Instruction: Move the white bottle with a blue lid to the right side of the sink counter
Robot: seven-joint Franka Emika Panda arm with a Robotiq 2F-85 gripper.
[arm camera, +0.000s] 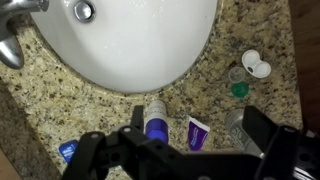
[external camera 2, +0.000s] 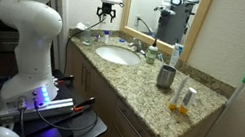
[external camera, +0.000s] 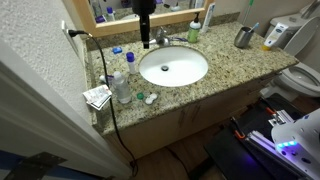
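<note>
Above sink counter [arm camera: 40, 110], claw [arm camera: 172, 140] spread over blue-lidded white bottle [arm camera: 155, 118], label unreadable

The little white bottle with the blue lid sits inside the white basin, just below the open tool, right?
Not quite. The wrist view shows the white bottle with the blue lid on the speckled counter, beside the basin, not inside it, just below the open tool.
</note>
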